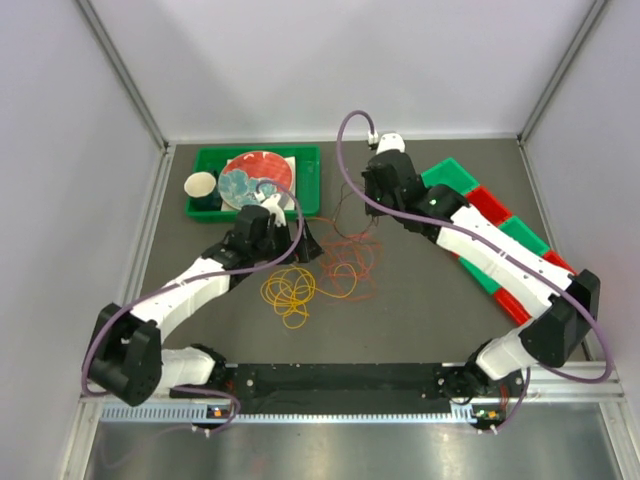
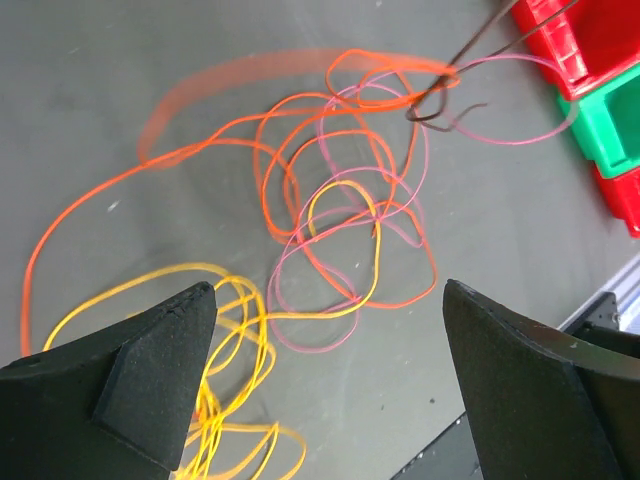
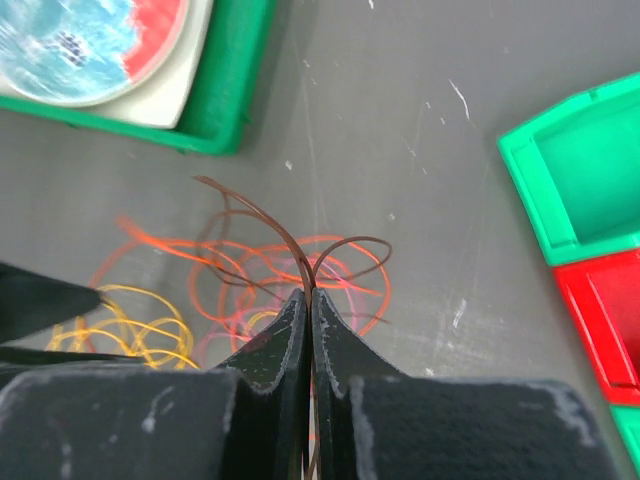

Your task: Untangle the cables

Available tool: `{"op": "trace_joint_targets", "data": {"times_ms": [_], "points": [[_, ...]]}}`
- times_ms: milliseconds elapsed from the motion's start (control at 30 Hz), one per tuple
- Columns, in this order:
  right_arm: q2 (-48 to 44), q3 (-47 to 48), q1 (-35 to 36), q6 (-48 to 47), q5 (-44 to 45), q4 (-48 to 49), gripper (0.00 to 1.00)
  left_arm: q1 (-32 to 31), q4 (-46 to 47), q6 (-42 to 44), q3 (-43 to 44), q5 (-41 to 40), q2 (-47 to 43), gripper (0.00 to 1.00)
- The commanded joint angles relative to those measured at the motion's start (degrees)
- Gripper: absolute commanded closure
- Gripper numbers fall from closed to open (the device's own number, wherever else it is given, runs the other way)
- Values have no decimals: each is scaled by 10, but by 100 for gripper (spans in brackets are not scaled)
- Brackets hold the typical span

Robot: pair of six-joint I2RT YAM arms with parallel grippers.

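Right gripper (image 3: 309,297) has its two fingertips pressed tight together, pinching the maroon cable (image 3: 268,222), whose thin strands arc up and away from the pinch. Below it on the grey table (image 1: 420,310) lie the rest of the cables (image 1: 340,262): orange loops (image 2: 290,140) and pink loops (image 2: 405,215) laid over one another, with a bunch of yellow loops (image 1: 290,290) at the near-left side. In the left wrist view the maroon cable runs off toward the upper right. An orange loop and a pink loop are hooked over its bend, so it is not free of the tangle. One yellow loop also crosses through the middle of the orange and pink ones. Part of the orange wire there is blurred.

Left gripper (image 2: 328,290) hangs over the tangle's left part with its fingers spread wide and nothing between them. The yellow bunch lies partly under its left finger (image 2: 150,370).

Just behind the left gripper stands a green tray (image 1: 308,165) holding a red and blue patterned plate (image 1: 255,175), with a pale cup (image 1: 200,185) at its left end. To the right, under the right arm, green bins (image 1: 455,175) and red bins (image 1: 495,207) run diagonally along the table. One pink loop reaches right up to a green bin; whether it touches cannot be told. A purple hose (image 1: 345,150) loops off the right wrist above the tangle's far side.
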Motion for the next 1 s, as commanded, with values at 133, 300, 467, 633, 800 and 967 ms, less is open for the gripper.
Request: {"op": "trace_joint_targets", "data": {"times_ms": [133, 300, 467, 633, 800, 967], "points": [[-28, 59, 4, 27, -29, 1, 100, -30, 115, 31, 31, -77, 65, 1], [-30, 65, -4, 40, -42, 0, 100, -46, 177, 54, 54, -77, 127, 7], [-36, 68, -16, 53, -63, -2, 100, -49, 265, 9, 54, -48, 185, 31], [-51, 77, -31, 59, -70, -12, 100, -49, 260, -3, 73, -44, 222, 100], [-73, 97, -50, 50, -68, -26, 100, -49, 231, -8, 50, -50, 187, 100], [-73, 147, -67, 28, -54, -44, 100, -43, 173, -2, -3, -102, 124, 100]]}}
